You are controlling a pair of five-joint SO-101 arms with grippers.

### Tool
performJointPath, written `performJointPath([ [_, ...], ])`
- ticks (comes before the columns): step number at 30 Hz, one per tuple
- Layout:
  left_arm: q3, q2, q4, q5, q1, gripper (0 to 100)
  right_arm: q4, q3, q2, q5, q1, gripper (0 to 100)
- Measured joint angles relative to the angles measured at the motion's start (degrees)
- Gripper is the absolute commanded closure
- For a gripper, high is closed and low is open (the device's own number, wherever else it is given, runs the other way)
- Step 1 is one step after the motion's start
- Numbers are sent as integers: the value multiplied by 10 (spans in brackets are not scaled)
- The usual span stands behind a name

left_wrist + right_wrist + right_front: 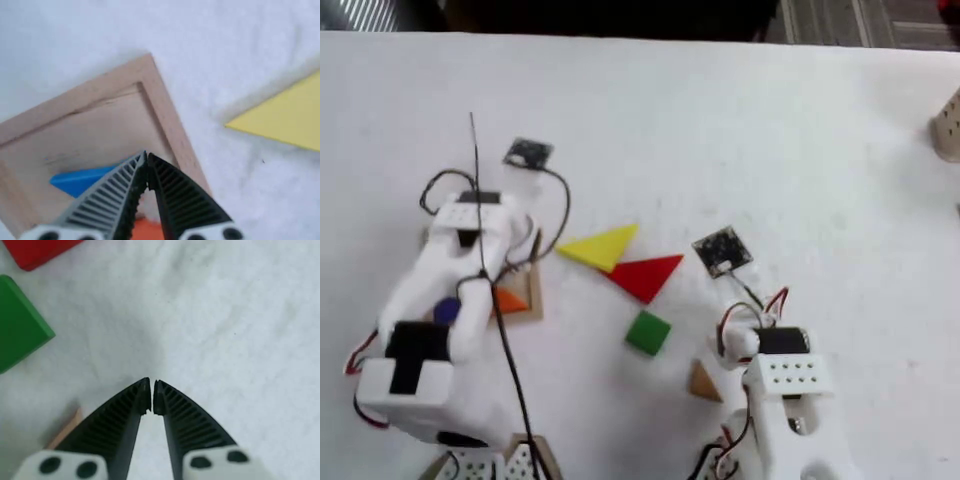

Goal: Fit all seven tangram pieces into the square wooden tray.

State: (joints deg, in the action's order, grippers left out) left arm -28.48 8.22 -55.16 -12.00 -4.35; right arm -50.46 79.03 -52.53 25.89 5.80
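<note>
one tray (165,115), three pieces (80,181) inside, four loose on the table (770,120), both jaws together

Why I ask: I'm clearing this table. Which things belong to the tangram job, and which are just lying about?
Belong to the job: wooden tray, blue piece, orange piece and purple piece inside it, yellow triangle, red triangle, green square, tan triangle.
Just lying about: pale holed block at the table's edge; small black boards wired to the arms.
</note>
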Motion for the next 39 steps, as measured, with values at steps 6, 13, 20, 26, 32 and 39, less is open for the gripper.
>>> performJointPath([
  [6,69,52,-13,1,-13,977,0,0,0,0,0,981],
  [13,101,55,57,26,-47,977,0,0,0,0,1,981],
  [20,110,54,70,43,-75,977,0,1,0,25,0,981],
  [26,123,-40,-29,-3,-53,977,0,2,-1,40,0,981],
  [32,87,-57,-42,-10,-11,977,0,2,-1,41,-2,981],
  [39,91,56,-11,-4,-15,977,0,2,-1,44,-2,981],
])
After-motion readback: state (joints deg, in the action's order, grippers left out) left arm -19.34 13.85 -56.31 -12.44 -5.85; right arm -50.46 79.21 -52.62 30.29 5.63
